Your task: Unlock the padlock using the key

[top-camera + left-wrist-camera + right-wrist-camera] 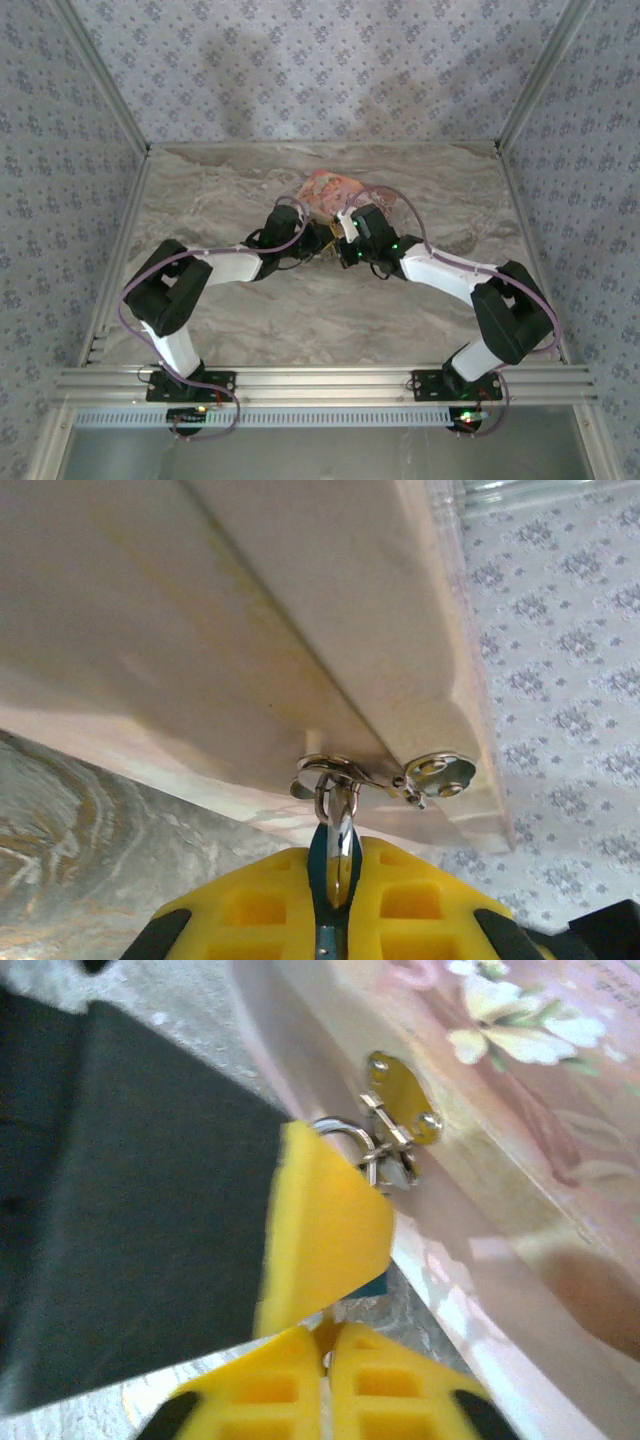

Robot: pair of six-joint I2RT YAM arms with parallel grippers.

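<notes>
Padlock (pixel 324 868), hooked through the metal clasp (pixel 330 768) of the pink box (pixel 520 1110), sits clamped in the left gripper (pixel 332 890), with the right gripper (pixel 328 1350) pinched closed just beside it.

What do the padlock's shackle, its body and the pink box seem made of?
The shackle looks like polished metal: silvery, with bright glints. The padlock body is smooth teal-blue, painted metal or plastic; unclear. The box seems glossy printed plastic or coated card: soft sheen over the flower picture.
</notes>
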